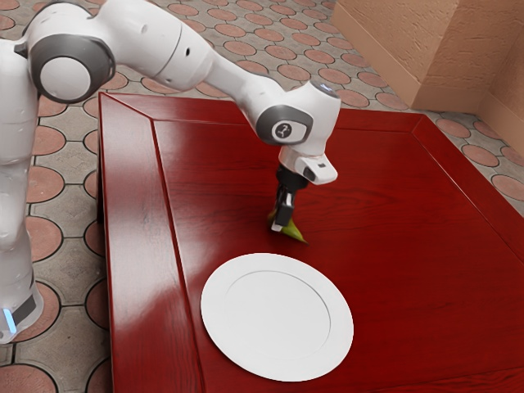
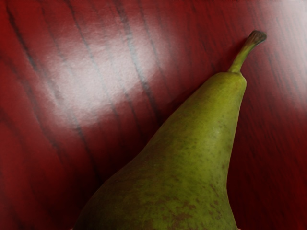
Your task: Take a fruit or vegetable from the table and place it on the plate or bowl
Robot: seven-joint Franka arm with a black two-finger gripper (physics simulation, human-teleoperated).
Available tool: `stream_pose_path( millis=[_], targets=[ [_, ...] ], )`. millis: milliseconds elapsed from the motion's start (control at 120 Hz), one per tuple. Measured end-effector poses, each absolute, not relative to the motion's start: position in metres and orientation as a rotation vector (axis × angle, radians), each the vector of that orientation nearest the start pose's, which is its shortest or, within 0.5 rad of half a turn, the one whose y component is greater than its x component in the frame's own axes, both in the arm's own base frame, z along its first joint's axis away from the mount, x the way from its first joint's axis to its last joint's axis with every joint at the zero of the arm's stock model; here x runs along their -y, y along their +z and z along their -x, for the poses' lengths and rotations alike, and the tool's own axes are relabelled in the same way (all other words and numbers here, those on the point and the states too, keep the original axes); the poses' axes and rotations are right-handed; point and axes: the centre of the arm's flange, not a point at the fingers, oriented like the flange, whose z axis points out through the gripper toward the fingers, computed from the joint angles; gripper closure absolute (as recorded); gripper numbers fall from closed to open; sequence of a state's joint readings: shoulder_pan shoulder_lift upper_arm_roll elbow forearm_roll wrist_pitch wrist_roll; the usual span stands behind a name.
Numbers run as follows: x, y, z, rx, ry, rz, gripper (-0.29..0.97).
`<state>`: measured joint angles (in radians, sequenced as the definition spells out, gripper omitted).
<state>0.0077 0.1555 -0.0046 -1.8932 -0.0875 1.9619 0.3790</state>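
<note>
A green pear (image 2: 192,163) with a short brown stem lies on the red wooden table (image 1: 393,213), close under my hand in the wrist view. In the exterior view my black gripper (image 1: 283,219) points straight down onto the pear (image 1: 295,235), and green shows on both sides of the fingers. The fingers stand close together against the fruit, shut on it, and it still rests on the tabletop. A round white plate (image 1: 277,354) lies flat on the table just in front of the pear, a short way from the gripper.
The table has a raised darker border (image 1: 131,205) along the exterior view's left side and its far edge. Tiled floor and a tan wall (image 1: 442,49) lie beyond it.
</note>
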Motion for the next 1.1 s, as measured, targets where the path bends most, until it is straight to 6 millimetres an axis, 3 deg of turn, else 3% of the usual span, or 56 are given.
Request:
stream_pose_path(
  millis=[417, 708, 842, 1100],
  targets=[
    [0.003, 0.429, -0.587, -0.535, 0.07, 3.181, 0.4],
    [0.005, 0.481, -0.578, -0.541, -0.066, 3.162, 0.41],
    [0.02, 0.497, -0.573, -0.58, -0.107, 3.157, 0.4],
    [0.069, 0.515, -0.563, -0.695, -0.148, 3.149, 0.4]
  ],
)
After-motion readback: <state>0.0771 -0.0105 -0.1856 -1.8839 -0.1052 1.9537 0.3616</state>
